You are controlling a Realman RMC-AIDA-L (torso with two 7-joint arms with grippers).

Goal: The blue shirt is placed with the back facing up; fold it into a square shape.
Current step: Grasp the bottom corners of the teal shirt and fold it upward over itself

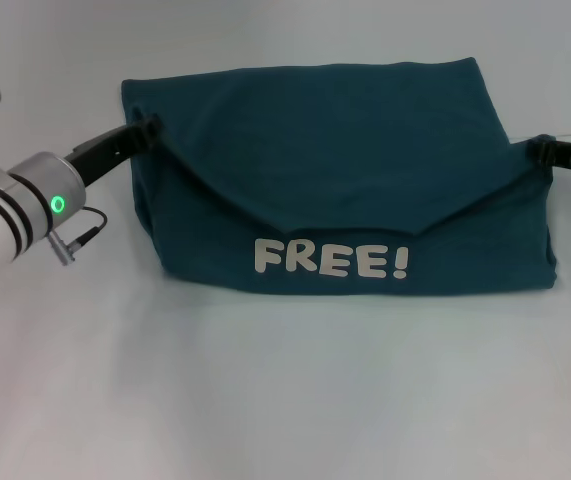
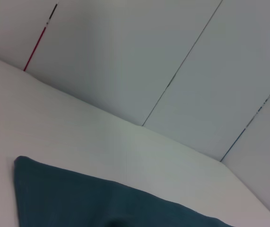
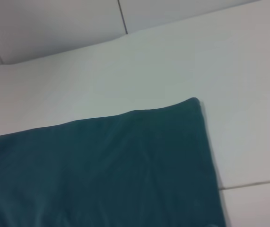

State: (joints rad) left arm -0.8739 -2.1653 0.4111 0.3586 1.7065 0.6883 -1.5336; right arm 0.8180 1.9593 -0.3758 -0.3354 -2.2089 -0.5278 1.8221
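Head view: the blue shirt (image 1: 335, 180) lies mid-desk (image 1: 265, 390), its top layer folded over with FREE! showing. The left tool (image 1: 148, 128) at nine o'clock and right tool (image 1: 543, 148) at three o'clock each pinch an edge, mid-fold. Next, lay the flap flat and release.

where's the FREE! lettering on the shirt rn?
Head view: the white FREE! lettering sits on the near, lower band of the folded blue shirt, roughly centered, between the left gripper and right gripper at its side edges.
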